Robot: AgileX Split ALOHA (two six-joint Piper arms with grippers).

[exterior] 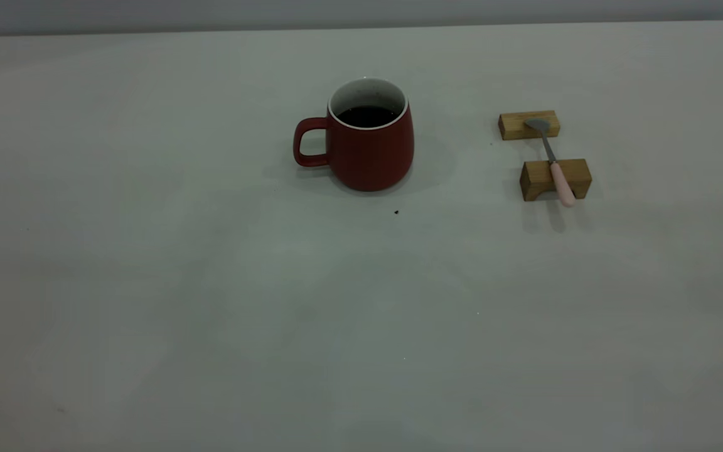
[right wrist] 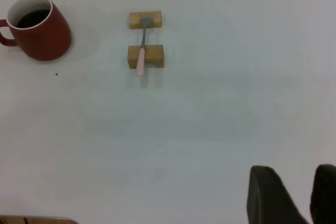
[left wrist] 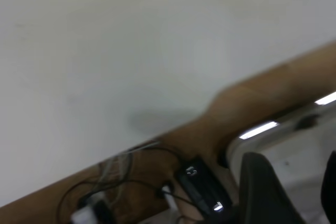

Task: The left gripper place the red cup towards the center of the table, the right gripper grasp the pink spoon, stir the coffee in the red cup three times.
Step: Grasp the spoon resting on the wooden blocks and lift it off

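Note:
The red cup stands upright near the middle of the table, handle to the left in the exterior view, with dark coffee inside. The pink spoon lies to its right across two wooden blocks, bowl on the far one, pink handle overhanging the near one. Neither arm shows in the exterior view. My right gripper hangs open and empty, far from the cup and spoon. My left gripper is open and empty off the table's edge; cup and spoon are out of its view.
The far wooden block and the near notched block carry the spoon. A tiny black speck lies in front of the cup. The left wrist view shows the table's edge, a brown surface below, cables and a black device.

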